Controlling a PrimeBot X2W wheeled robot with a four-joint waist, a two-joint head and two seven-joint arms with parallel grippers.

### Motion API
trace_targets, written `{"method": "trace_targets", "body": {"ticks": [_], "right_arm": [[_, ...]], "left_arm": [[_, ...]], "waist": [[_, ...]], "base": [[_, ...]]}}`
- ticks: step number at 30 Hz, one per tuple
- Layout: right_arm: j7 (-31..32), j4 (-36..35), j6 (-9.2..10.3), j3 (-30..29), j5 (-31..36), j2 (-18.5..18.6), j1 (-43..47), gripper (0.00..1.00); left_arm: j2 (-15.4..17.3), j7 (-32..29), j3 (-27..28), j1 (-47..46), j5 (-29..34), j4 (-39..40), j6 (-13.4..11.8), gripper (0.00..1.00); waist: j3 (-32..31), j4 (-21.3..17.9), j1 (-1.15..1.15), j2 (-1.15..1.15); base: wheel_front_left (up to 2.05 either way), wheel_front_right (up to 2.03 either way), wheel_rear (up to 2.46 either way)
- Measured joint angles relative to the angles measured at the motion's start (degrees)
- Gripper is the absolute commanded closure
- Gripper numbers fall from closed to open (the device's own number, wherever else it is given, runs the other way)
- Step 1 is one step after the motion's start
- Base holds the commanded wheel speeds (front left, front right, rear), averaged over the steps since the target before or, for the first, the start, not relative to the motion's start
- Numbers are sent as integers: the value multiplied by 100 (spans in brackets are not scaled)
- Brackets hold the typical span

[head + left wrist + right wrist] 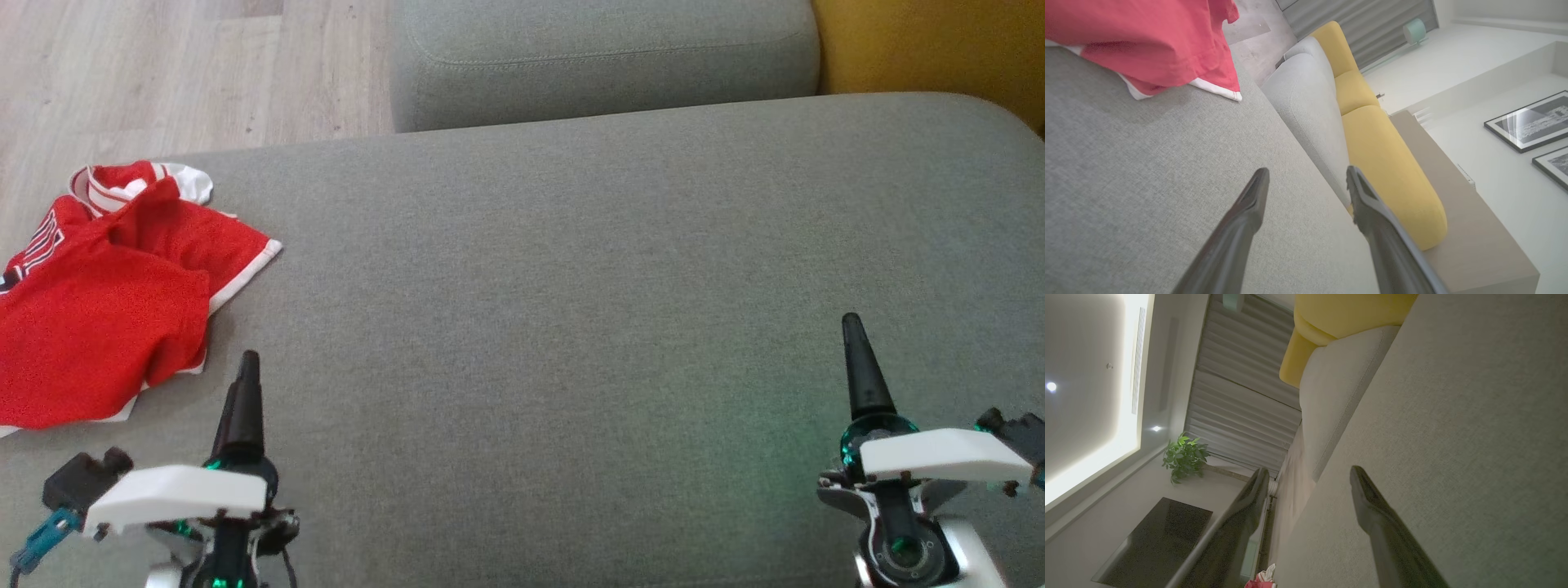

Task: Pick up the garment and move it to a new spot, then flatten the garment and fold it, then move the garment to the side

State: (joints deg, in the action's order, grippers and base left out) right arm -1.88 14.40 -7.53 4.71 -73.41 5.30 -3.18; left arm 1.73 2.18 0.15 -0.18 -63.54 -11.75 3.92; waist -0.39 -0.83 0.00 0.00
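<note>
1. At the far left of the head view, on the edge of the grey sofa cushion [571, 286]: a red garment [106, 302] with white trim, crumpled, partly cut off by the frame, so its long axis is hard to judge. Lies just ahead and to the left of the left gripper [245, 367], near but not touching. Sits well apart from the right gripper [851, 331], low at the right. Judged a reach for the left arm, forward and leftward.

2. Along the left wrist view: left gripper [1306, 175] released, dark fingers spread wide, holding nothing, bare sofa cushion [1126, 163] beneath. Shows the garment [1147, 41] at upper left, off the fingers' line, its white-edged hem nearest. Shows a yellow cushion [1384, 155] beyond, to the right.

3. Along the right wrist view: right gripper [1309, 473] also released and empty, above the sofa cushion [1474, 437]. Shows a small scrap of the garment [1259, 582] at the bottom edge, far off.
</note>
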Motion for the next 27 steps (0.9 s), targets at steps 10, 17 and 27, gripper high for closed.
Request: {"method": "trace_targets", "body": {"ticks": [10, 17, 27], "right_arm": [[-174, 26, 0, 248, 1150, 69, -62, 0], [-280, 104, 0, 431, 1725, 110, -120, 0], [-425, 137, 0, 602, 2332, 126, -241, 0]], "left_arm": [[3, 153, -219, 1, 1289, 40, -192, 0], [5, 254, -323, 1, 1855, 65, -294, 0], [9, 437, -439, -1, 2536, 71, -371, 0]], "waist": [[-10, -31, 0, 0], [-19, -40, 0, 0], [-38, -47, 0, 0]], "base": [[0, 0, 0], [0, 0, 0], [0, 0, 0]]}}
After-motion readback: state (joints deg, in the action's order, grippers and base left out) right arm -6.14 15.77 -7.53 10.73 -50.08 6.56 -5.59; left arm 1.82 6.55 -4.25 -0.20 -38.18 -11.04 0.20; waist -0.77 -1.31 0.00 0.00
